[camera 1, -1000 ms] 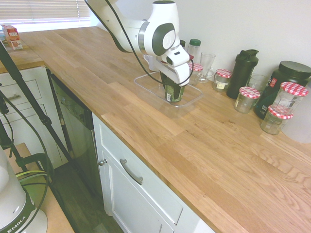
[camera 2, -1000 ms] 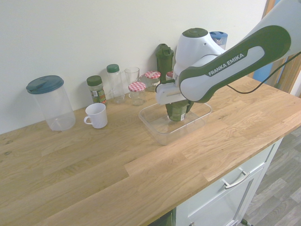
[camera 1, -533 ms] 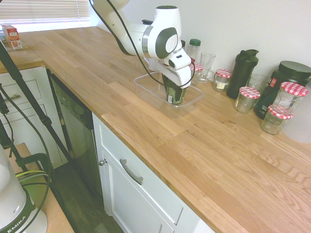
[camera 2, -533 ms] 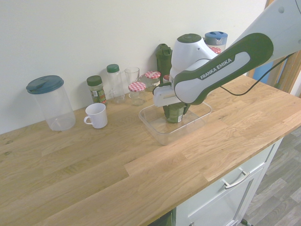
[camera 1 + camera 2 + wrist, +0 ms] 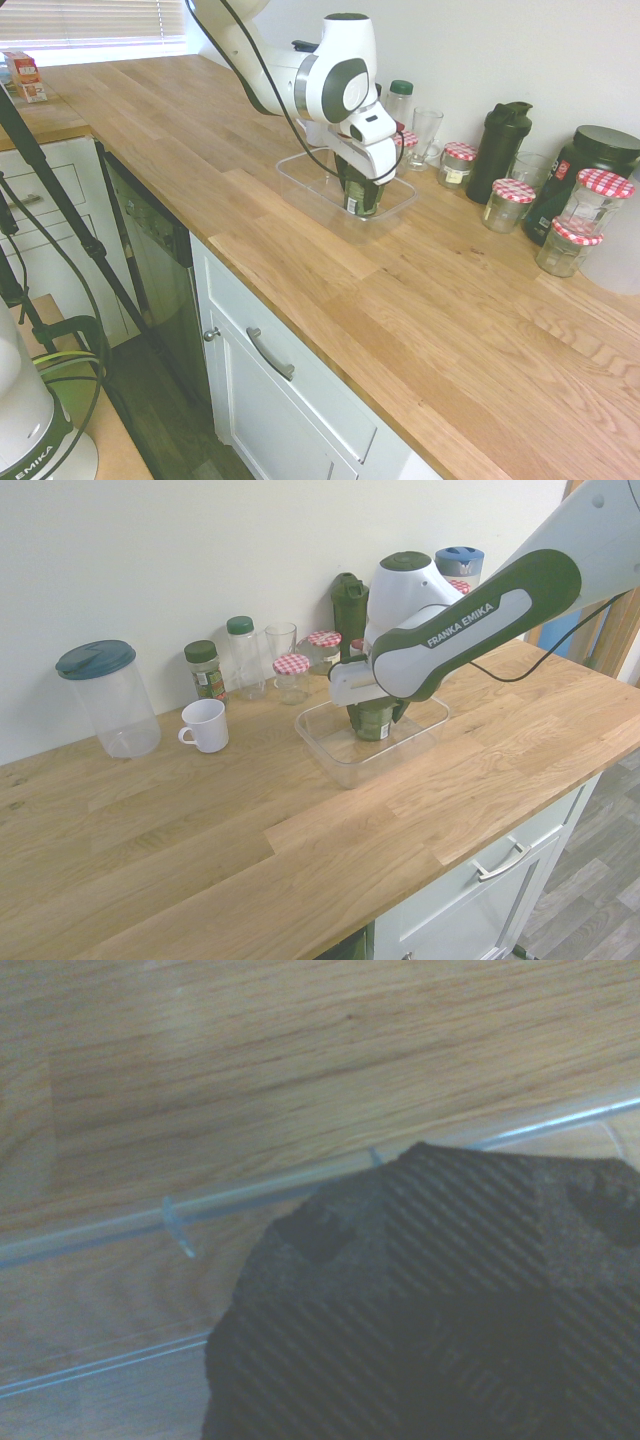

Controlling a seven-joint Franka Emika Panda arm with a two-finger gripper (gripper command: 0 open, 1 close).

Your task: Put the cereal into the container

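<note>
Cereal jar's sitting in the tub

The cereal jar (image 5: 361,196) stands upright inside the clear plastic container (image 5: 305,176) on the wooden bench (image 5: 430,300). The pincer (image 5: 360,183) is right down over its lid, but the white hand covers the fingers, so I honestly can't tell if it's spread or pinching. Checkered-lid jars (image 5: 508,204) sit near the wall.

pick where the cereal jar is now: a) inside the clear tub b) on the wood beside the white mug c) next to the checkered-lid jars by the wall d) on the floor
a: the cereal jar stands upright inside the clear tub, under the hand.
</note>
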